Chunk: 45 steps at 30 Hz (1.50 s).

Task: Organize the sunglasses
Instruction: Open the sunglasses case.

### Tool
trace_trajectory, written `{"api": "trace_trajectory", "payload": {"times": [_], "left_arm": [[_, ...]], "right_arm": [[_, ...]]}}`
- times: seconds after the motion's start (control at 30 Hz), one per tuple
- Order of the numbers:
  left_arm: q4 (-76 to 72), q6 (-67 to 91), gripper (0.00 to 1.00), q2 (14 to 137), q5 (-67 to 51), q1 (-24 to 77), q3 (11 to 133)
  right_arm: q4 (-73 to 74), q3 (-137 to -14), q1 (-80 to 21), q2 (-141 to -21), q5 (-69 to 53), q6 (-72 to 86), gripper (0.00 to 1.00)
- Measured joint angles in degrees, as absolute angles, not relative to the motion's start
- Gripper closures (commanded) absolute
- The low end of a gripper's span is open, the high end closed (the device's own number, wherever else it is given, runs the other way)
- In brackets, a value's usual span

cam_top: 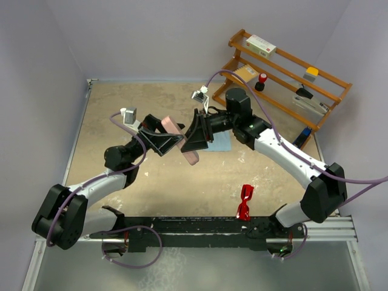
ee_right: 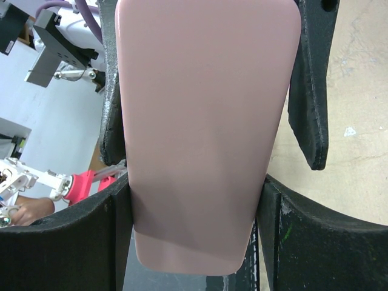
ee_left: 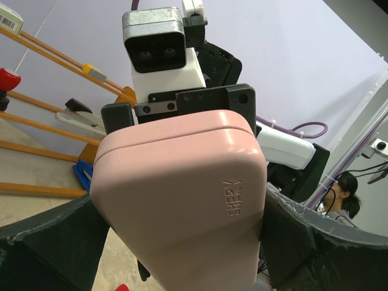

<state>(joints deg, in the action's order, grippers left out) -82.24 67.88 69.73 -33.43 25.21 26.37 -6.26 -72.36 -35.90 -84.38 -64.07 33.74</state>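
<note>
**Holding the pink case aloft, sunglasses not yet packed**

You have the closed pink case (cam_top: 191,157) lifted off the tabletop (cam_top: 121,109), between both arms. The left gripper (cam_top: 167,142) has its jaws still open around one end and the right gripper (cam_top: 193,137) pinches the other. The right pair stands wide because the case is broad.

The red sunglasses (cam_top: 245,203) lie on the tabletop near the right arm's base, well apart from both grippers.

You look to be at the case-opening step. The seam is shut, so next one arm must steady the shell while the other frees the lid without letting it slip.

Both arms reach forward and inward, wrists turned toward each other, meeting just beside the light blue cloth (cam_top: 223,143).
</note>
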Motion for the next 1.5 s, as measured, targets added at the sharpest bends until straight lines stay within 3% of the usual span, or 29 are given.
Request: {"api": "trace_trajectory", "payload": {"times": [0.37,0.5,0.6,0.83,1.27,1.5], "left_arm": [[-82.0,67.8,0.12,68.8,-33.9,25.2,26.3],[-81.6,67.7,0.23,68.6,-33.9,25.2,26.3],[-81.2,67.7,0.43,68.6,-34.0,25.2,26.3],[-81.1,68.4,0.59,68.6,-33.9,25.2,26.3],[-83.2,68.6,0.57,68.6,-33.8,25.2,26.4],[-86.2,70.5,0.56,69.2,-33.1,25.0,26.4]], "right_arm": [[-6.3,-72.4,-35.2,-84.4,-64.1,33.7,1.00],[-6.3,-72.4,-34.9,-84.4,-64.2,33.7,1.00],[-6.3,-72.4,-34.9,-84.4,-64.3,33.4,1.00],[-6.7,-72.4,-34.8,-84.4,-64.7,31.9,1.00],[-12.2,-71.9,-34.7,-84.4,-66.0,36.4,1.00],[-31.9,-68.0,-34.3,-86.2,-68.6,51.6,1.00]]}}
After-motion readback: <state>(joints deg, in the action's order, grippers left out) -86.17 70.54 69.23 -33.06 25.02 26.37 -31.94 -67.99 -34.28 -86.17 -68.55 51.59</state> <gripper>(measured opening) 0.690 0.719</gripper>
